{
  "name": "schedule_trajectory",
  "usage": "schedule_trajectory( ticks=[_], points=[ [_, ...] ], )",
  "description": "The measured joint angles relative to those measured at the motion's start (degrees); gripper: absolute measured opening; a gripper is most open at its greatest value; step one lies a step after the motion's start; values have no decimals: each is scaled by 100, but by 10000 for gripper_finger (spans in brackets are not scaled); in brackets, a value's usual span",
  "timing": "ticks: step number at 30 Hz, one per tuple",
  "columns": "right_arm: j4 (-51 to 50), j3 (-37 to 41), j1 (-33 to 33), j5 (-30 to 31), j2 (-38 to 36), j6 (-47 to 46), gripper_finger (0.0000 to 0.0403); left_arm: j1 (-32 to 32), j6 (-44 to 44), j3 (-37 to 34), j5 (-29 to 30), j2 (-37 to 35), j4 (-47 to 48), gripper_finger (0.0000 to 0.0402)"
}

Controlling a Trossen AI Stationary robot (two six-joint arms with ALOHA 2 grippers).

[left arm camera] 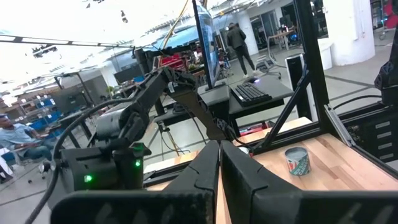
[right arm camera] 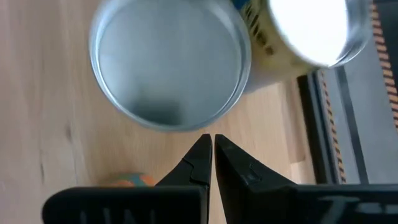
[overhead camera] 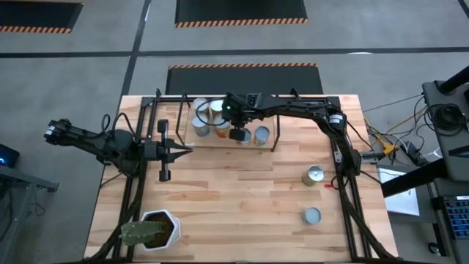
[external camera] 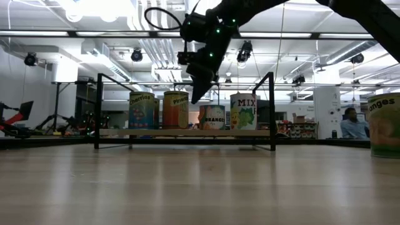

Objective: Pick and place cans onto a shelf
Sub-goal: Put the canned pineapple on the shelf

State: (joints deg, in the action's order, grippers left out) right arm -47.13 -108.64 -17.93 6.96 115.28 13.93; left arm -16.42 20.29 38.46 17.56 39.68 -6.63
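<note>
Four cans (external camera: 187,110) stand close together on the shelf (external camera: 187,132). Two more wait on the table (overhead camera: 242,205) near the right edge. I think a bump could knock one over, because the right claw (external camera: 199,94) hangs low just above the cans on the shelf. It is shut tight and empty. So is the left claw (overhead camera: 183,151), beside the shelf.

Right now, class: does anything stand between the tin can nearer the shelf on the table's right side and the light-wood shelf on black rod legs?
Nothing visible does. The silvery-topped tin can stands alone on bare tabletop, and the wood between it and the light-wood shelf is clear. The shut right gripper hangs over the shelf's cans, not in that path.
</note>
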Motion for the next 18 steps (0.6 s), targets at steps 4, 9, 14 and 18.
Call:
schedule_trajectory(
  ticks=[4,9,14,18],
  points=[
    [44,59,17,-37,-1,-49,9,0,0,0,-1,0,0,0],
    [184,83,85,-455,-2,-53,9,1,0,0,0,0,0,0],
    [341,41,237,-455,-4,18,9,0,0,0,0,0,-4,0],
    [518,20,401,-452,-9,107,9,-1,0,0,0,0,-4,0]
  ],
)
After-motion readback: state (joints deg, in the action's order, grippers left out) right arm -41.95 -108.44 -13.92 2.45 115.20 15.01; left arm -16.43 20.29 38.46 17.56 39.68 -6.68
